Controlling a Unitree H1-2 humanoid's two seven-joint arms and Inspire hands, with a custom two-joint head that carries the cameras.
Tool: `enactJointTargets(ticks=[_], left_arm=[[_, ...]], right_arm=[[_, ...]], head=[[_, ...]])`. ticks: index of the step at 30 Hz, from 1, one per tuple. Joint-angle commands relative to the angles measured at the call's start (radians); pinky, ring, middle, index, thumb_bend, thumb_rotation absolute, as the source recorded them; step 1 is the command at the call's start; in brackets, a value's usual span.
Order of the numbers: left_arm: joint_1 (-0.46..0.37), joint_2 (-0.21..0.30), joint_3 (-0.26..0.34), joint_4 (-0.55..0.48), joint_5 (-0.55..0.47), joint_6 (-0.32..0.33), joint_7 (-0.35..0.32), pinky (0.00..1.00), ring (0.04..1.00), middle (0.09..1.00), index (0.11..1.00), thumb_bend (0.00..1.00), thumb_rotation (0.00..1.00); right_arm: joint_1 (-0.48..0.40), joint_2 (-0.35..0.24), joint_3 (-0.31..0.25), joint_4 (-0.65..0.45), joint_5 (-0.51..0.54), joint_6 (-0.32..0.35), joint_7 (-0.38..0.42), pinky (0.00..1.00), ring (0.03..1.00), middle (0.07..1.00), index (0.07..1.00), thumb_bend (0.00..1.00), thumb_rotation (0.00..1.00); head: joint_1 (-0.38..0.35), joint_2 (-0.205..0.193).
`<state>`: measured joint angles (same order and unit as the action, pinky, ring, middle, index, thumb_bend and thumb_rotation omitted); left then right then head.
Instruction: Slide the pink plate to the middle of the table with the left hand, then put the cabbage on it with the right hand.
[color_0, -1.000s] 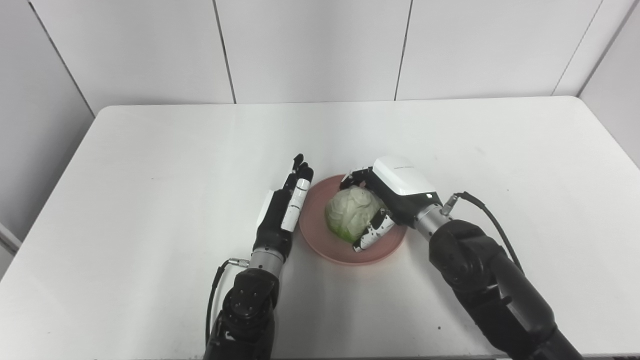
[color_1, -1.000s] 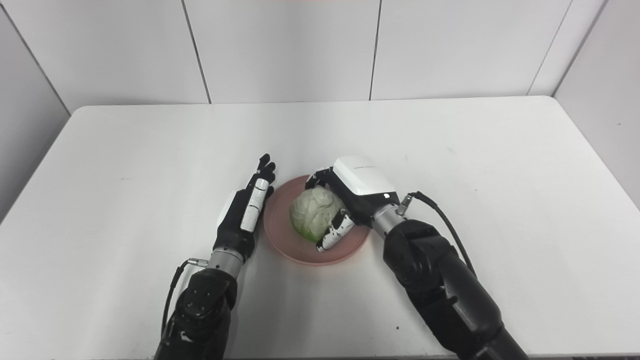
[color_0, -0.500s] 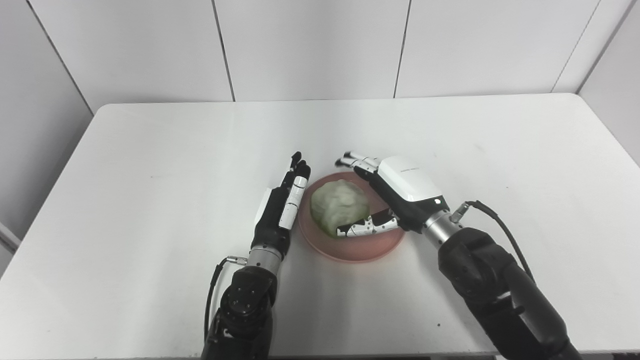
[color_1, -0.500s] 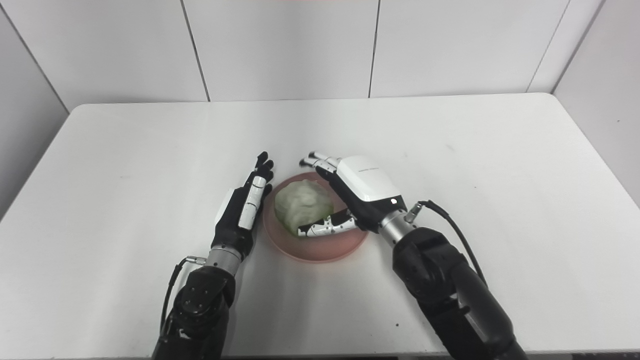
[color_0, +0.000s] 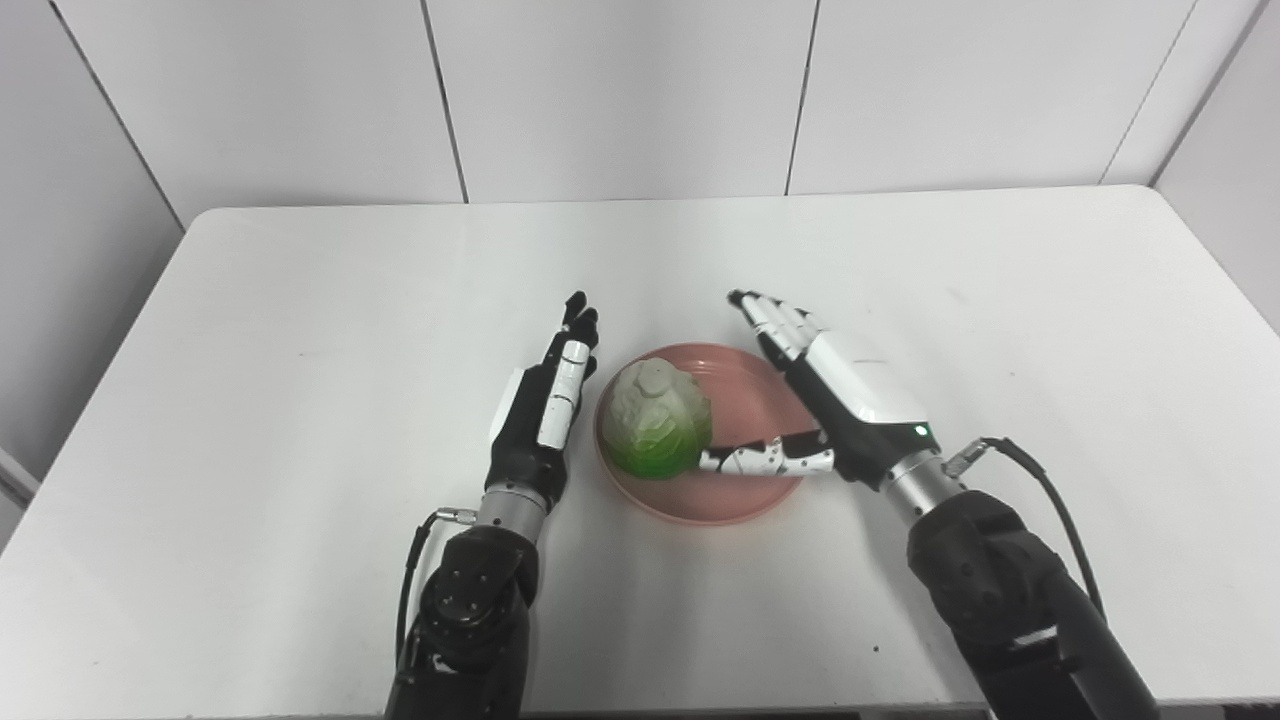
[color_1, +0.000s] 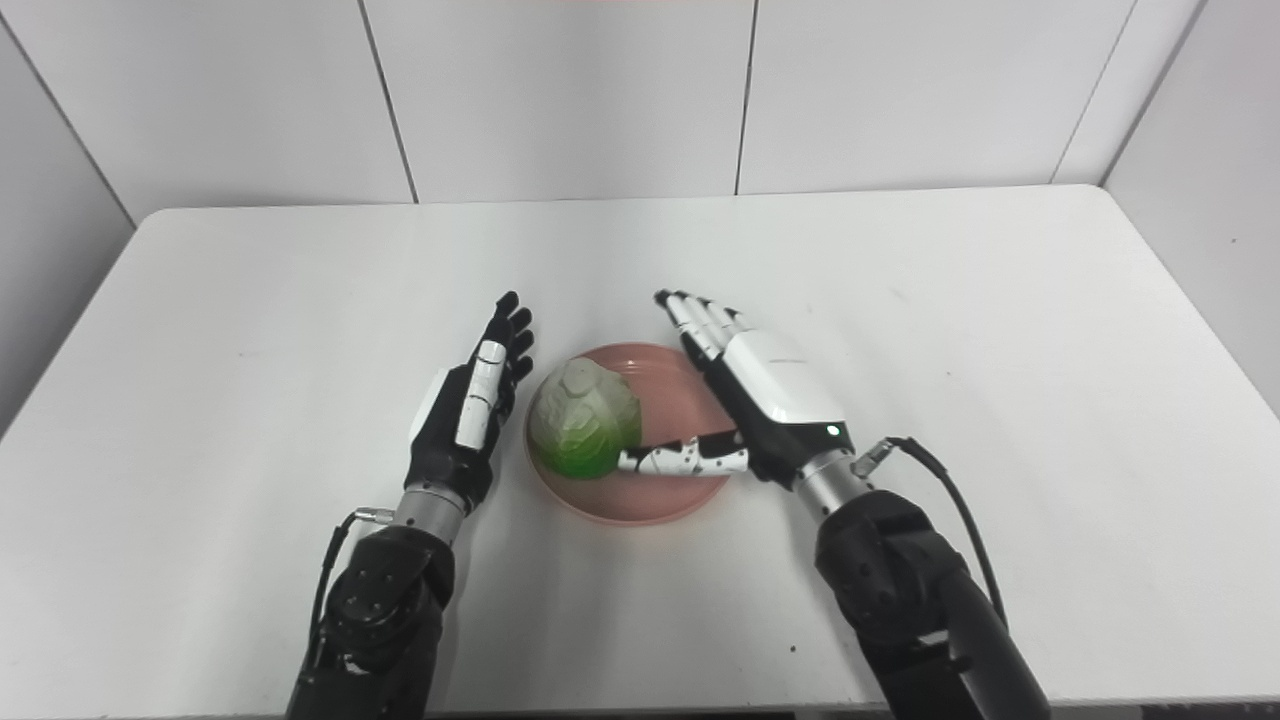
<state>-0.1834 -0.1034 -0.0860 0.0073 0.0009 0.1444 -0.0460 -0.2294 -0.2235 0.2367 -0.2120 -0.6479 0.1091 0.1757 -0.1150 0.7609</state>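
The right robot hand (color_0: 850, 400) is spread wide and holds nothing, its thumb lying across the pink plate (color_0: 745, 495) toward the cabbage (color_0: 655, 432). The left robot hand (color_0: 540, 415) stands flat-fingered and empty just beside the plate. The pale green cabbage sits on the plate's left half, mid-bench (color_0: 300, 300)

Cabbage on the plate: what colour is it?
Pale whitish-green cabbage, bright green at its base; clearest in left eye view.

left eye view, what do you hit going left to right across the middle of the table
left hand → cabbage → right hand. The pink plate lies under the cabbage and part of the right hand, so it has no clear place in the order.
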Motion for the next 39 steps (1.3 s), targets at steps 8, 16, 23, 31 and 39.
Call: enactJointTargets(ticks=[8,16,23,31,39], left_arm=[[-0.023,0.029,0.011,-0.015,-0.03,-0.062,-0.02,1.0,1.0,1.0,1.0,0.67,1.0],[-0.02,0.04,0.026,-0.009,-0.044,-0.083,-0.028,1.0,1.0,1.0,1.0,0.68,1.0],[-0.017,0.042,0.023,-0.009,-0.054,-0.084,-0.031,1.0,1.0,1.0,1.0,0.68,1.0],[-0.013,0.04,0.011,-0.005,-0.04,-0.088,-0.02,1.0,1.0,1.0,1.0,0.67,1.0],[-0.012,0.035,0.005,-0.006,-0.02,-0.081,-0.002,1.0,1.0,1.0,1.0,0.65,1.0]], right_arm=[[0.013,0.135,-0.188,0.014,0.374,0.05,-0.021,1.0,1.0,1.0,1.0,0.72,0.94],[0.014,0.241,-0.287,0.032,0.623,0.05,-0.06,1.0,1.0,1.0,1.0,0.7,0.92],[0.026,0.274,-0.307,0.052,0.705,0.039,-0.096,1.0,1.0,1.0,1.0,0.67,0.97],[0.035,0.263,-0.279,0.079,0.683,0.037,-0.123,1.0,1.0,1.0,1.0,0.68,1.0],[0.032,0.267,-0.274,0.091,0.69,0.058,-0.146,1.0,1.0,1.0,1.0,0.66,1.0]], head=[[-0.012,-0.017],[-0.009,-0.018],[0.005,-0.018],[0.017,-0.017],[0.017,-0.01]])
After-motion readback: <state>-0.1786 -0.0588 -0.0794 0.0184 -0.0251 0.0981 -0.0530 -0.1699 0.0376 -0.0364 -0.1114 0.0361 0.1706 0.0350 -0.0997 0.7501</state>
